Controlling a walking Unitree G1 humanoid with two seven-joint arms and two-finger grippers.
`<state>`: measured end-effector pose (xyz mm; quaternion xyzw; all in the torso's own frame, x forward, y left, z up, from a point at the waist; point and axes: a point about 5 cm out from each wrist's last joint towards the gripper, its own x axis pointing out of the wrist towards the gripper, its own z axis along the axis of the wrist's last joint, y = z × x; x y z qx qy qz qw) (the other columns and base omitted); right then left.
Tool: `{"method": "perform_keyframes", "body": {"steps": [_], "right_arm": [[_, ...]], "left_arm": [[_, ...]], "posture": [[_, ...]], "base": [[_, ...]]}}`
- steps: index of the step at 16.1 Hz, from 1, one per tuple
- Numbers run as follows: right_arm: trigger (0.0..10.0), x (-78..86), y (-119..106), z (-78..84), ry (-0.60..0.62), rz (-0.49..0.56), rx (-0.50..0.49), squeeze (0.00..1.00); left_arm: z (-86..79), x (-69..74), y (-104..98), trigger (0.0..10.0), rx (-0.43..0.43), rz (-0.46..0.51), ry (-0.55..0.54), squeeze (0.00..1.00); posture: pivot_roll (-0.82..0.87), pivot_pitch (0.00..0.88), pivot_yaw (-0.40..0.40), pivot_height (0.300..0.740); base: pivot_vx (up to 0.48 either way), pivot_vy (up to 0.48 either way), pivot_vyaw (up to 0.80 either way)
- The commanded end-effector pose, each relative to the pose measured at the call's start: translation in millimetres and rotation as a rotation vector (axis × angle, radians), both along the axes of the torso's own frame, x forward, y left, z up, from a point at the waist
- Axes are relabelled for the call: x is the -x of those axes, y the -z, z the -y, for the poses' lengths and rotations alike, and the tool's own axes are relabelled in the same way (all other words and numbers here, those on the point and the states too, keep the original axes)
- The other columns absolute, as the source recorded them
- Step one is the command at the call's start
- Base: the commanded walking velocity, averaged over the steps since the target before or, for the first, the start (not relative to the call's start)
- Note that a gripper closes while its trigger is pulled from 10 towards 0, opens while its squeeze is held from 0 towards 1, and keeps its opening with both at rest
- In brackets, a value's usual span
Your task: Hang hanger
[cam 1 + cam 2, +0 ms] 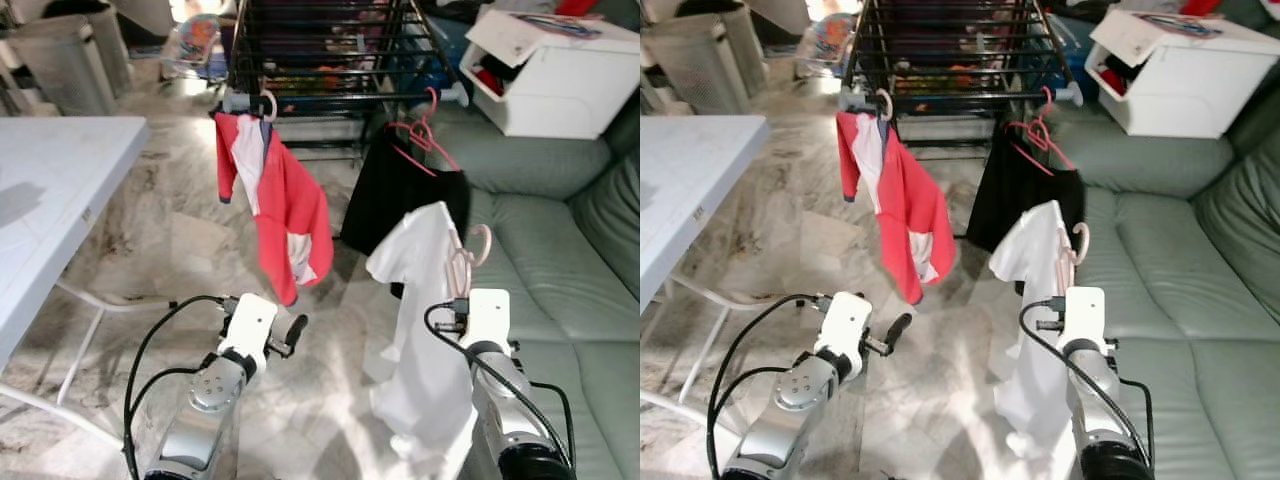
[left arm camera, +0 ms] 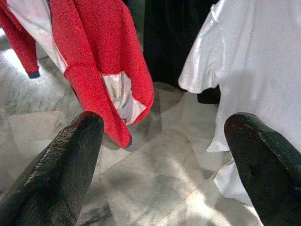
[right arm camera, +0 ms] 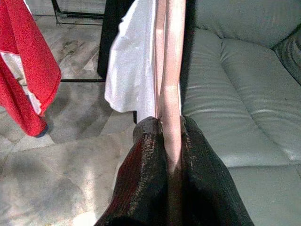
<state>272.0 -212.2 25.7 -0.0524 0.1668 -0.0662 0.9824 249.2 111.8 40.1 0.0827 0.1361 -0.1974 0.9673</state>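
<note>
Right claw (image 3: pixel 171 155) is clamped on the pale pink hanger (image 3: pixel 170 70), its two glossy black fingers (image 3: pixel 146 179) pressed flat against both sides of the hanger's smooth plastic stem. One white T-shirt (image 1: pixel 425 330) of thin, slightly shiny fabric drapes from this hanger, which is held upright in front of the robot, apart from the drying rack (image 1: pixel 330 50), with its curved hook (image 1: pixel 483 245) rising just above the shirt's shoulder. Left claw (image 1: pixel 290 335) is released, its two tapered black fingers (image 2: pixel 61 174) spread wide with nothing between them, hovering over the marbled stone floor (image 1: pixel 180 240). Two garments hang from the front bar of the black wire drying rack: one red top with white panels (image 1: pixel 280 210) on a white hanger (image 1: pixel 268 103), and one black garment (image 1: pixel 395 195) on a pink hanger (image 1: pixel 425 130). Three hangers are counted in total. One white worktop (image 1: pixel 60 180) with a matte surface stands to the robot's left. One grey-green leather sofa (image 1: pixel 560 230) with padded, seamed cushions lies to the right, carrying one white box (image 1: pixel 550 75) with its lid open.
</note>
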Motion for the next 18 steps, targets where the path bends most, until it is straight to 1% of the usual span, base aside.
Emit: {"method": "perform_keyframes", "body": {"steps": [1,11,13,14,18], "right_arm": [[10.0,-9.8,-14.5,1.0,0.001,0.068,0.008,0.00],[10.0,-11.6,-14.2,-2.1,0.015,0.076,-0.004,0.00],[10.0,-11.1,-13.4,-2.8,0.018,0.075,-0.006,0.00],[10.0,-11.0,-13.0,-3.6,0.013,0.073,-0.006,0.00],[10.0,-16.8,-15.3,-3.6,-0.019,0.067,0.006,0.00]], "left_arm": [[-0.2,-1.7,-1.4,10.0,-0.008,0.008,-0.006,0.00],[-1.3,-3.0,-2.0,10.0,-0.037,0.019,0.006,0.00],[-3.9,-4.2,-2.2,10.0,-0.052,0.034,-0.027,0.00],[-5.8,-4.7,-0.8,10.0,-0.050,0.031,-0.058,0.00],[-4.4,-4.7,1.5,10.0,-0.047,0.030,-0.081,0.00]], "posture": [[-0.03,0.000,-0.011,0.740],[-0.02,0.000,0.014,0.740],[-0.02,0.000,0.016,0.740],[-0.02,0.000,0.013,0.740],[0.00,0.000,-0.040,0.740]], "base": [[0.000,0.000,0.00],[0.000,0.000,0.00],[0.000,0.000,0.00],[0.000,0.000,0.00],[0.000,0.000,0.00]]}}
